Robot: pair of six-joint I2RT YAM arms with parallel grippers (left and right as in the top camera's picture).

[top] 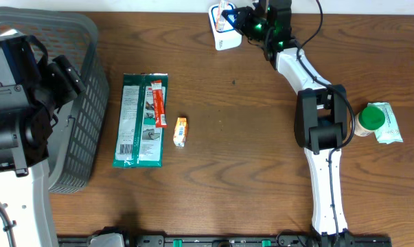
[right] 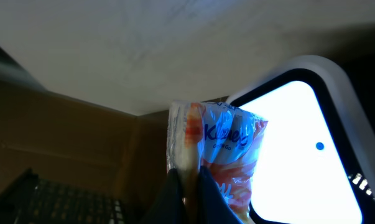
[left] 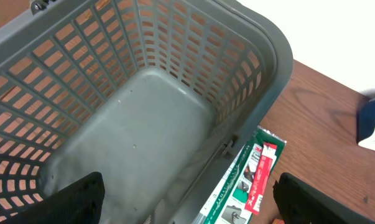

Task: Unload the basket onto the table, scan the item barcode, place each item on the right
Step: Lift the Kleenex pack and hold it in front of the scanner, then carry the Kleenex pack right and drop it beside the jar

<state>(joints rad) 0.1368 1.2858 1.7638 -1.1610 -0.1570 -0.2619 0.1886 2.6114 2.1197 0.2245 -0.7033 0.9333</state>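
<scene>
The item, a small Kleenex tissue pack [right: 227, 140] in blue, white and orange wrap, stands upright with my right gripper [right: 188, 182] shut on its left edge. Just to its right is the scanner [right: 299, 137], a white-framed window glowing bright. From overhead the tissue pack [top: 224, 14] and right gripper [top: 242, 20] are at the table's far edge, right above the white scanner [top: 227, 41]. No barcode shows on the pack. My left gripper [left: 190, 205] hangs open over the right side of the grey basket [left: 143, 124], nothing between its fingers.
The grey basket [top: 90, 103] stands at the left. Beside it lies a flat green package [top: 141, 120] with a red strip, then a small orange packet [top: 180, 130]. A green-capped container on a pale green pack [top: 378, 122] lies at the right.
</scene>
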